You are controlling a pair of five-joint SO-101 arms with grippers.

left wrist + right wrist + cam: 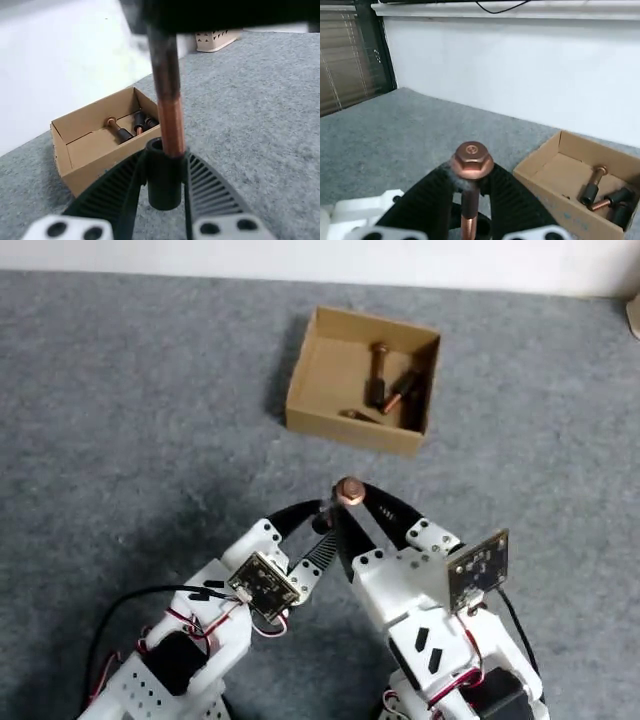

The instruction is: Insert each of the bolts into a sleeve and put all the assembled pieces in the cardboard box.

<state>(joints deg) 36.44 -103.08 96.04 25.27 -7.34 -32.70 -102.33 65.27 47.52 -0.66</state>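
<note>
While the left gripper (165, 159) is clamped on a black sleeve (164, 186) over the table's (120, 390) middle, the right gripper (470, 176) pinches a copper bolt (170, 117) upright, its tip touching the sleeve's rim. Toward the table's far edge sits the cardboard box (345, 432), with assembled pieces (380, 370) inside.

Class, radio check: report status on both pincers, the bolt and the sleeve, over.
Left pincer shut on sleeve, upright. Right pincer shut on bolt, tip at sleeve's mouth, not seated. Nothing blocking path to box.
</note>
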